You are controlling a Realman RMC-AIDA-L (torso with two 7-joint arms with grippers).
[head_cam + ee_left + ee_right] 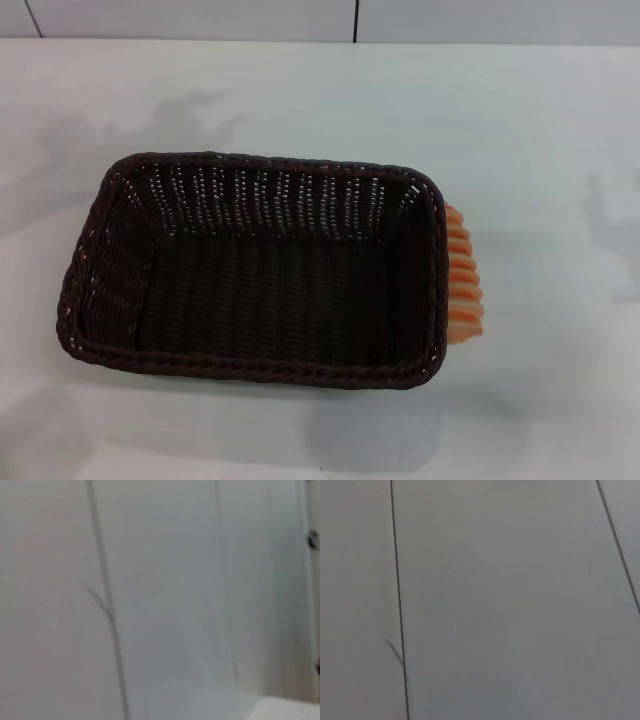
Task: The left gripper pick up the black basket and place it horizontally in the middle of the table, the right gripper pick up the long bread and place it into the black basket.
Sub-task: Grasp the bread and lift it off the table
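Sitting mid-table, nearer the front edge, the black basket (255,270) hides most of the long bread (463,283) pressed against its right side; neither gripper shows, both are part open; lifting the basket could drag the loaf along.

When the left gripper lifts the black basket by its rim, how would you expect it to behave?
The black basket looks woven with openwork sides, so probably light for its size. Its braided rim suggests it stays fairly stiff. Gripped at one edge, the wide body may tilt, and it could nudge the long bread beside it.
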